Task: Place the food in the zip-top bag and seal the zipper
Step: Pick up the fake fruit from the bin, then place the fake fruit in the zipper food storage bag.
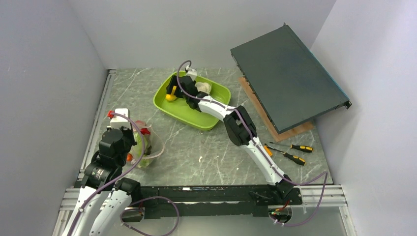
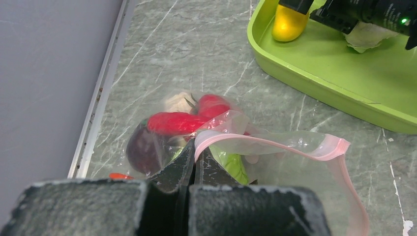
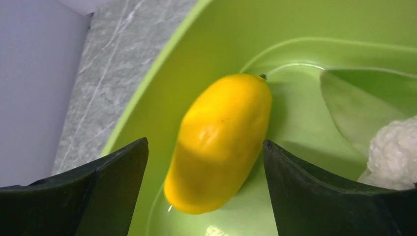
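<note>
From my remote seat I see the grey marbled table [image 1: 196,157] filling the cell. At its right rear a big dark flat metal panel [image 1: 287,78] lies tilted on a brown wooden board [image 1: 290,132]. The lime-green plastic tray [image 1: 189,115] sits at the middle rear, well apart from the clear, crinkly zip-top bag [image 1: 147,145], which is at the left near my left arm's base.

My right gripper [image 3: 204,145] is reached into the tray's left end. Its jaws stand wide, one on each side of the yellow oval toy fruit [image 3: 221,142] and closed on nothing. The left pad is clear of the fruit, and I cannot tell whether the right pad touches it.

My left gripper [image 2: 193,157] is pinched fully together on the bag's rim just beside its pink zipper strip [image 2: 275,143], and the mouth gapes open to the right.

Inside the bag I make out red pieces [image 2: 174,122], a dark purple rounded piece [image 2: 142,150], a green leafy piece [image 2: 231,164] and something pale [image 2: 178,102] behind them. In the tray, beside the yellow fruit, lie a white cauliflower [image 3: 393,152] and a pale leafy piece [image 2: 366,37].

Two screwdrivers with orange-and-black handles [image 1: 301,148] lie on the table just in front of the board.
</note>
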{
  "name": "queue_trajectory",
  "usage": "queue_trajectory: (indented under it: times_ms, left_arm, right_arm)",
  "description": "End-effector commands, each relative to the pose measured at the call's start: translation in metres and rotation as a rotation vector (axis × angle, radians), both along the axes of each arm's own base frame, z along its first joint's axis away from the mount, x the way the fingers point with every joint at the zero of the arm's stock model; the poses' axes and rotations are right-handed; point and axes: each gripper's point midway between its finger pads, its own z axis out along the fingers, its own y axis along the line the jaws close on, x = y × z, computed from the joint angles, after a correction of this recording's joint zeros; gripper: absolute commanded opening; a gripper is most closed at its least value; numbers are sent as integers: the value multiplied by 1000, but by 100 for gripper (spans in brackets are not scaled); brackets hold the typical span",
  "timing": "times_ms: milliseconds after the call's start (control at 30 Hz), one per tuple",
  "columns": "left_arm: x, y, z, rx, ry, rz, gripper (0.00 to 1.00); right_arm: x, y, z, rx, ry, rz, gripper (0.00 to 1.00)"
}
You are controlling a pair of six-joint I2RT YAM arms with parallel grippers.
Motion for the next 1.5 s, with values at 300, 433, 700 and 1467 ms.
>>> queue_trajectory:
  times_ms: [300,433,700,1467]
  left_arm:
    - [7,-8,15,-20,-68,-38,0]
    - [7,-9,16,-22,-71,-42,0]
    - [7,-12,16,-30,-71,-58,0]
    - [4,-10,18,-33,-77,-51,0]
  right_arm:
    - [13,5,-2,85,-1,-49,57]
    - [3,-1,35,42,-70,-4,38]
    - [-26,-39,119,-92,-211,40,16]
    - [-356,-47,163,-42,-277,960,0]
